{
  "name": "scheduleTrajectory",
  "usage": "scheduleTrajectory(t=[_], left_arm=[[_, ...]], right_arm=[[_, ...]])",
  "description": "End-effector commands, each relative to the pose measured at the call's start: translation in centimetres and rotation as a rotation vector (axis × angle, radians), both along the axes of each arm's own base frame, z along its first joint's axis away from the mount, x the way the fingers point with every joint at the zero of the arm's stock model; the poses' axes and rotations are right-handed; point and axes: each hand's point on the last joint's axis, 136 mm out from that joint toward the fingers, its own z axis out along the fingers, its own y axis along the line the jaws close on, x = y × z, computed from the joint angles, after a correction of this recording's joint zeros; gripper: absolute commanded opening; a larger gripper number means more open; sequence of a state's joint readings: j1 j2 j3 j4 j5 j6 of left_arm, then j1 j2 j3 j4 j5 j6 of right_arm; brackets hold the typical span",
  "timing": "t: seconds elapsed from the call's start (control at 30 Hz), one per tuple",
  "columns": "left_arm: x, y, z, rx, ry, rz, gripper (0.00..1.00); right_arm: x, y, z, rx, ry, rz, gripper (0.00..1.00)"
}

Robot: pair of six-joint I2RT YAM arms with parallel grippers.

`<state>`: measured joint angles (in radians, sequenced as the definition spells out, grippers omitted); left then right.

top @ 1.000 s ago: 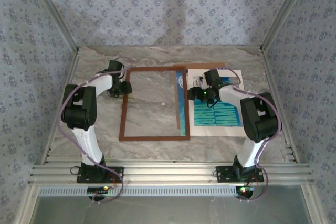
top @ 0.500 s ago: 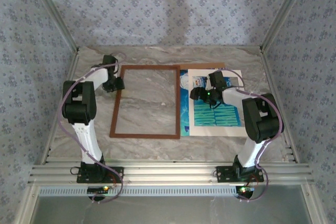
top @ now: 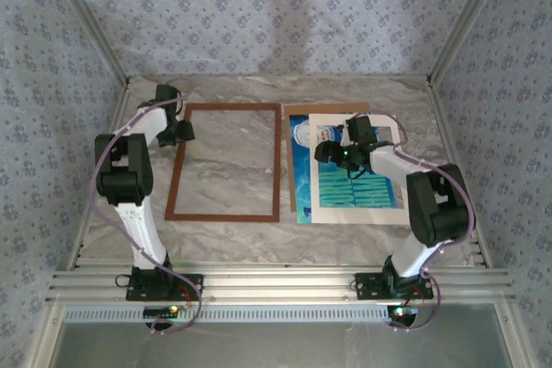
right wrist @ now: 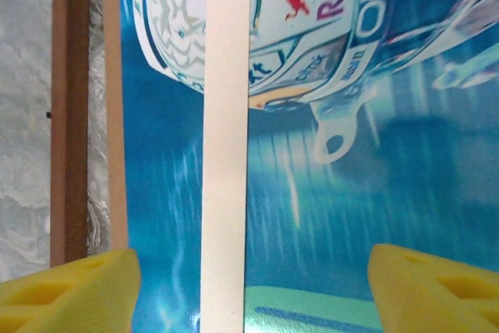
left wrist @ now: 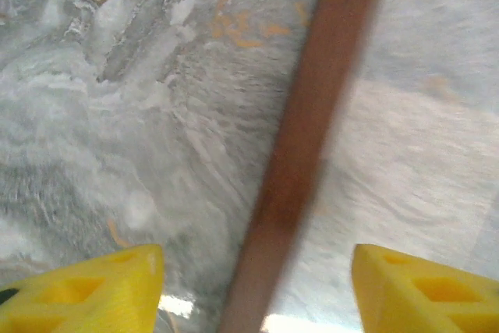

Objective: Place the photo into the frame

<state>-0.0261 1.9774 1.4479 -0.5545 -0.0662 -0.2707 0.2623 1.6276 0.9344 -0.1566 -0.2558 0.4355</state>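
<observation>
Top external: frame has slid left and is now just clear of the photo, which it overlapped a second ago. Photo lies under the right gripper with the white mat over it; jaws wide, gripping nothing. Farther back, left gripper straddles the frame's left rail, fingers spread, not clamped. Looks like clearing room; photo not yet in.

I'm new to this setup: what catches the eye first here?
On the right lies the blue-teal photo, with a white mat over it and the right gripper above. Left of it lies the empty reddish-brown frame, its left rail between the left gripper's open jaws.
</observation>
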Motion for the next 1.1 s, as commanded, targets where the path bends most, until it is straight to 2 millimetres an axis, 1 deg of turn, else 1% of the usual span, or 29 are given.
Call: scheduleTrajectory(t=[0.0, 0.07, 0.17, 0.27, 0.37, 0.47, 0.53, 0.6, 0.7, 0.77, 0.83, 0.9, 0.93, 1.0, 1.07], left_arm=[[0.4, -6.6, 6.3, -0.190, -0.230, -0.087, 0.73], [-0.3, -11.3, 7.6, -0.322, -0.299, -0.156, 0.76], [-1.9, -18.3, 8.3, -0.502, -0.325, -0.245, 0.77], [-3.6, -23.4, 8.1, -0.562, -0.304, -0.329, 0.77], [-4.9, -28.3, 7.6, -0.597, -0.262, -0.421, 0.77], [-6.1, -32.5, 6.6, -0.587, -0.206, -0.511, 0.77], [-6.5, -34.4, 5.5, -0.559, -0.169, -0.549, 0.76], [-6.9, -36.2, 4.7, -0.541, -0.137, -0.586, 0.75], [-7.3, -38.2, 3.7, -0.529, -0.102, -0.622, 0.74], [-7.7, -39.6, 3.3, -0.522, -0.085, -0.652, 0.73], [-7.9, -40.8, 2.7, -0.505, -0.063, -0.681, 0.71], [-8.1, -41.7, 2.0, -0.490, -0.038, -0.699, 0.71], [-8.2, -42.1, 1.6, -0.480, -0.028, -0.706, 0.71], [-8.1, -42.6, 1.1, -0.455, -0.017, -0.710, 0.70], [-8.0, -42.9, 0.4, -0.430, -0.006, -0.717, 0.70]], right_arm=[[-0.7, -3.0, 0.4, -0.146, -0.016, -0.047, 0.80], [-0.6, -4.3, 0.3, -0.176, -0.003, -0.087, 0.81], [0.3, -5.8, -0.5, -0.183, 0.028, -0.132, 0.81], [-0.1, -4.9, -1.5, -0.175, 0.062, -0.112, 0.80], [-1.0, -4.9, -2.2, -0.177, 0.096, -0.110, 0.80], [-1.4, -5.8, -1.6, -0.168, 0.074, -0.134, 0.80], [-1.4, -6.3, -1.3, -0.169, 0.068, -0.149, 0.80], [-1.5, -6.8, -1.6, -0.180, 0.080, -0.161, 0.79], [-2.2, -7.4, -2.3, -0.197, 0.115, -0.177, 0.78], [-2.4, -7.9, -2.2, -0.196, 0.108, -0.193, 0.78], [-2.3, -8.8, -1.9, -0.207, 0.099, -0.222, 0.78], [-1.9, -10.1, -1.6, -0.227, 0.089, -0.262, 0.78], [-1.5, -11.1, -1.3, -0.238, 0.079, -0.292, 0.78], [-0.8, -13.5, -0.7, -0.275, 0.056, -0.362, 0.78], [-0.1, -16.4, 0.1, -0.332, 0.034, -0.447, 0.80]])
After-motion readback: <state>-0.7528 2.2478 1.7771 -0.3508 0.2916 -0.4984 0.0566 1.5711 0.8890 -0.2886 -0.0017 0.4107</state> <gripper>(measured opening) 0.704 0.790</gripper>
